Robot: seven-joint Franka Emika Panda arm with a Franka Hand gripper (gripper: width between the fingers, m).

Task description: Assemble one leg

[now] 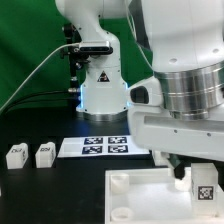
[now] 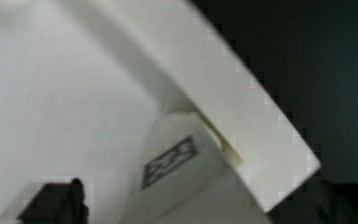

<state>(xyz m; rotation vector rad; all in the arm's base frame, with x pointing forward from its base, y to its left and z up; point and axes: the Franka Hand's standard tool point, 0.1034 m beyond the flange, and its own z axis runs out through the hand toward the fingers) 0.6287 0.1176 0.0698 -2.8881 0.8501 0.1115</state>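
A leg (image 1: 205, 185), a chunky white block with a black-and-white tag, stands on the large white panel (image 1: 150, 197) near its corner at the exterior view's right. My gripper (image 1: 183, 172) hangs just above and beside it. In the wrist view the same leg (image 2: 172, 160) lies between my fingers against the panel's raised edge (image 2: 211, 80). One dark finger (image 2: 53, 203) shows apart from the leg; the other is hard to tell from the dark table. The gripper (image 2: 194, 208) looks open and holds nothing. Two more legs (image 1: 15, 154) (image 1: 44, 153) lie at the exterior view's left.
The marker board (image 1: 105, 146) lies flat in front of the robot's base (image 1: 100, 90). The panel has a round corner socket (image 1: 118, 181) at its near left. The arm's large wrist housing (image 1: 185, 95) hides the right of the scene.
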